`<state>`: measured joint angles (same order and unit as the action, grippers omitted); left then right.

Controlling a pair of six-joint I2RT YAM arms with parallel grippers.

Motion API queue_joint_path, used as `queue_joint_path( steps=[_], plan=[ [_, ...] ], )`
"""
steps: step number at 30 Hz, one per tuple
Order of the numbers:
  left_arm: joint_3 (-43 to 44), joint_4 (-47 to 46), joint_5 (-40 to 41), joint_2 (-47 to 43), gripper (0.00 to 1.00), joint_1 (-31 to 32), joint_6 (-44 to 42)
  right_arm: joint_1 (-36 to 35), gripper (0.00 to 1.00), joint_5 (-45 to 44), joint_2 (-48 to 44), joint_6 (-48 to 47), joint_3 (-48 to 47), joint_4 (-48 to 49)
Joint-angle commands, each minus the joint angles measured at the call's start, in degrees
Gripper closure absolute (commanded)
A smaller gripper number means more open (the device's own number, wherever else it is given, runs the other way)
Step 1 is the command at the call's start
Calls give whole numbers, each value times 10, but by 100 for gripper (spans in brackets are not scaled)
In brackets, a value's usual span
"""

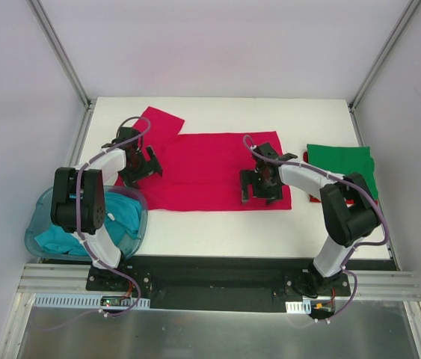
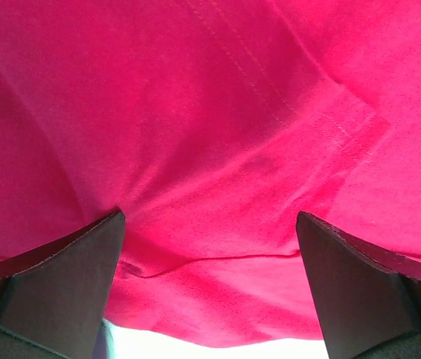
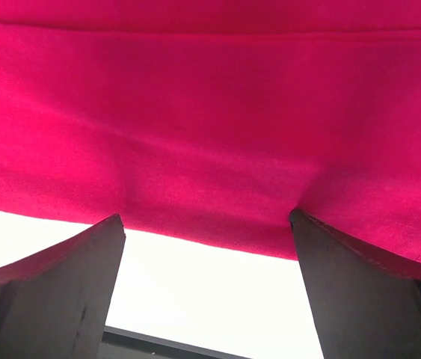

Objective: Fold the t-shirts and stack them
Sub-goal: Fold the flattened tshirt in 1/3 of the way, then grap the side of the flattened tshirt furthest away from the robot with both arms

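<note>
Tub [image 1: 38,218] sits left of red shirt [image 1: 204,170], with teal shirt [image 1: 124,213] bunched inside. Green shirt [image 1: 341,161] lies folded to its right. Left gripper [image 1: 143,170] and right gripper [image 1: 261,193] are both wide open over red shirt's edges, holding nothing.

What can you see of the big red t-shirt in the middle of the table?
The red t-shirt is crimson, soft knit cloth with stitched seams, spread nearly flat on the white table, one short sleeve angling out at its far left corner. Shallow creases show near its left end. The open left gripper is over that end, the open right gripper at its near right edge; contact cannot be told.
</note>
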<state>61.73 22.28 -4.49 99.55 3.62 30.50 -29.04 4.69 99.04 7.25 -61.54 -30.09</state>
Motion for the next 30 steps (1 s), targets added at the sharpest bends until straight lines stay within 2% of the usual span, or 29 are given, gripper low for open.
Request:
queue_joint_path(
  steps=[1, 9, 13, 17, 21, 24, 27, 29, 30],
  plan=[
    [-10, 52, 41, -24, 1, -13, -23, -2, 4, -13, -3, -11, -9, -38],
    [87, 51, -48, -29, 1, -12, -50, 11, 4, -35, -16, -38, -111, -80],
    [154, 57, -87, 2, 1, -12, -63, 30, 4, -22, 8, -46, -162, -86],
    [259, 74, -71, 53, 1, -14, -76, 65, 4, -13, 47, -59, -252, -105],
    [444, 92, -50, 159, 1, -18, -82, 114, 4, 8, 85, -52, -319, -101],
    [617, 117, -58, 278, 1, -23, -81, 134, 4, 12, 115, -55, -357, -91],
    [776, 125, -24, 388, 1, -27, -93, 148, 4, 28, 143, -64, -384, -89],
    [874, 98, -22, 454, 1, -24, -177, 153, 4, 30, 152, -68, -387, -88],
    [879, 67, 14, 463, 1, -20, -205, 155, 4, 30, 156, -68, -387, -87]
  ],
)
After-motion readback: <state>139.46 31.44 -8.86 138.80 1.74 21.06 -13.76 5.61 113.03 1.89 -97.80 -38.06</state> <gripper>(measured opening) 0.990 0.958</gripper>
